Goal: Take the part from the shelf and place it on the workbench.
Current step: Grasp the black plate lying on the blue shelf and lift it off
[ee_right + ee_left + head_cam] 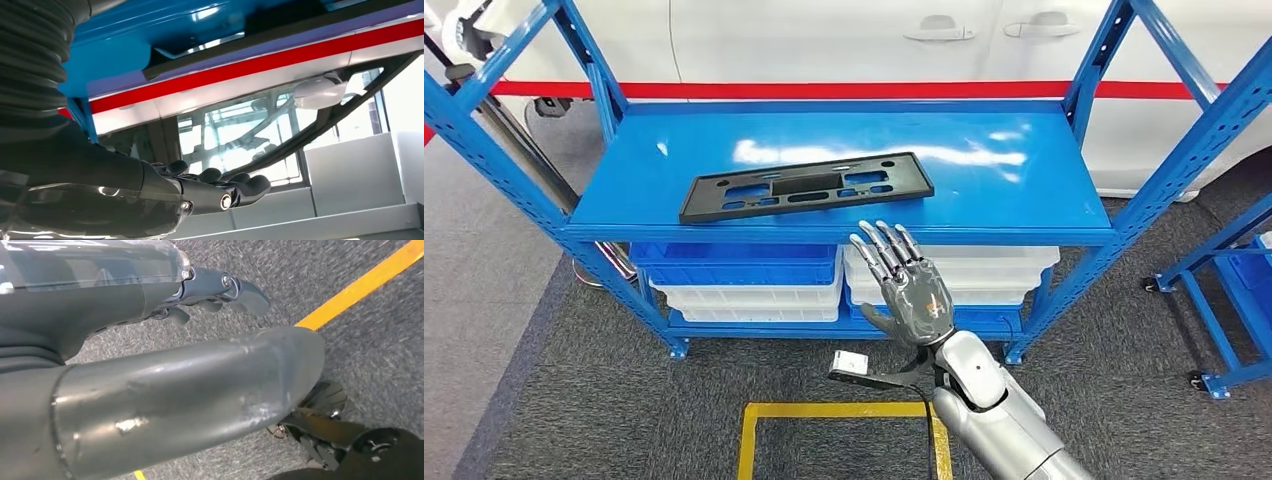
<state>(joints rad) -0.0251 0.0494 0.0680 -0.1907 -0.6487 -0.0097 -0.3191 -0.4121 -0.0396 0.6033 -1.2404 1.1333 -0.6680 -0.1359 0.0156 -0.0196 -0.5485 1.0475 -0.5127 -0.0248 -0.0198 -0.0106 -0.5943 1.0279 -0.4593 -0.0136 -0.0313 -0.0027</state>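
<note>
The part point(806, 187), a flat black perforated plate, is lying on the blue shelf point(984, 190) at frame centre, probably light, stiff and graspable along its near long edge. The right hand point(906, 287) is hovering released, fingers spread, just below and right of it, apart. The left hand point(210, 292) is hanging over carpet; it is open and empty.

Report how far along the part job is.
Done: nothing yet; the black part lies flat on the blue shelf. In hand: the right hand is raised in front of the shelf edge, fingers apart, empty. Left: grip the part, lift it off, carry it to the workbench.
</note>
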